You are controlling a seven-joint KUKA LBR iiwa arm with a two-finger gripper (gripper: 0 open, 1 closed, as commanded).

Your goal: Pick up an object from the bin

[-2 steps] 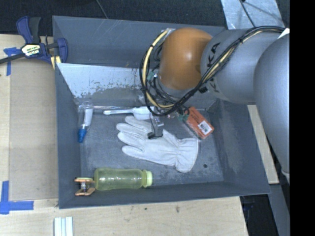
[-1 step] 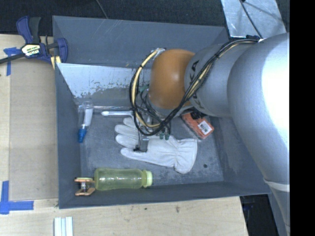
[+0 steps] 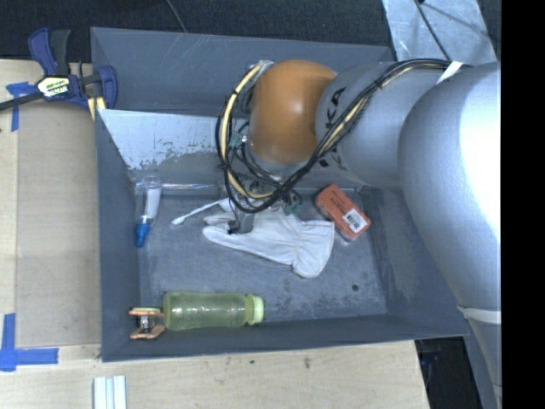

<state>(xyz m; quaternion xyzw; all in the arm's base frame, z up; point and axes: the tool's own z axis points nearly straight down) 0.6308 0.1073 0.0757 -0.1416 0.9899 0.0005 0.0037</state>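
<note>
The tool (image 3: 243,223) is down on the upper left edge of a white glove (image 3: 277,241), soft crumpled fabric lying flat on the speckled grey metal floor of the bin (image 3: 115,228). The glove spreads away to the tool's right and below it. Clenched or released? I cannot tell: the smooth orange dome (image 3: 289,109) and looping cables (image 3: 228,143) crowd over it. Just left of the tool, a thin white plastic stick (image 3: 194,214) lies aslant. Further left is a clear tube (image 3: 146,216) with a blue tip. Right of the tool, past the glove, sits a small orange box (image 3: 343,213), rectangular and tilted. Well below the tool, a translucent yellow-green bottle (image 3: 213,309) lies on its side.
</note>
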